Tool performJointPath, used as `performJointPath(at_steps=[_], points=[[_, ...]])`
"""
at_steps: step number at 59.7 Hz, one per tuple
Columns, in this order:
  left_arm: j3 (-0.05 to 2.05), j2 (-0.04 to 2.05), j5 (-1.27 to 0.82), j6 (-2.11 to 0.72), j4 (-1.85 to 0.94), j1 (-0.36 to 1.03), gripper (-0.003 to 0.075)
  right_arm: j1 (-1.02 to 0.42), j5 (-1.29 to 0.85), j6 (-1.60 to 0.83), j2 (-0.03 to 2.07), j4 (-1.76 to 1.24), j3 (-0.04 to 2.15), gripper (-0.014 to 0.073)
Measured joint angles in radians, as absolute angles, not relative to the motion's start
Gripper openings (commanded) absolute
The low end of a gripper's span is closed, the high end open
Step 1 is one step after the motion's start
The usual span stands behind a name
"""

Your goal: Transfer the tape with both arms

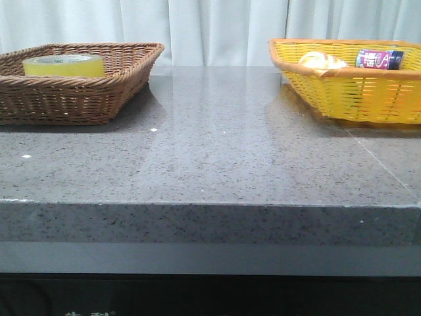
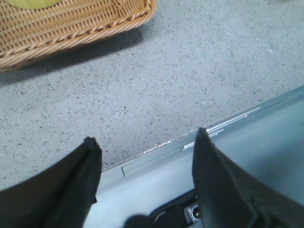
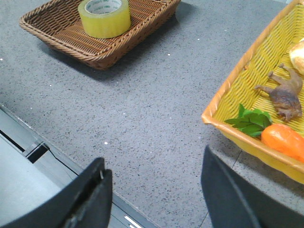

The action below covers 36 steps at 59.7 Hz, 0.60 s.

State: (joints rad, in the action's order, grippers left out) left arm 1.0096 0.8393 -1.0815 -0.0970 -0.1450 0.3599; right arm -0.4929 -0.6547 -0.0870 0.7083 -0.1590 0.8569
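Note:
The yellow-green tape roll [image 1: 64,64] lies flat in the brown wicker basket [image 1: 99,99] at the table's back left. It also shows in the right wrist view [image 3: 104,17], and a sliver of it in the left wrist view [image 2: 33,4]. My left gripper [image 2: 145,142] is open and empty over the table's front edge, well short of the brown basket [image 2: 71,23]. My right gripper [image 3: 154,166] is open and empty near the front edge, beside the yellow basket [image 3: 237,85]. Neither arm shows in the front view.
The yellow basket [image 1: 342,92] at the back right holds a purple can [image 1: 378,59] and a pale item. The right wrist view shows in it a brown toy animal [image 3: 285,97], green leaves [image 3: 249,118] and an orange thing [image 3: 285,140].

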Motion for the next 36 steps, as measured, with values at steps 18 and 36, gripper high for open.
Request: performJointPath(at_steps=[18,36], points=[[0.925,0.759,-0.944,-0.097,-0.145,0.360,0.0420,-0.493,-0.655,-0.087,0.708,-0.163,0.857,0.0444],[0.923,0.759,-0.881,-0.097,-0.146,0.360,0.0398,-0.493,-0.655,-0.087,0.708,-0.163,0.857,0.0408]])
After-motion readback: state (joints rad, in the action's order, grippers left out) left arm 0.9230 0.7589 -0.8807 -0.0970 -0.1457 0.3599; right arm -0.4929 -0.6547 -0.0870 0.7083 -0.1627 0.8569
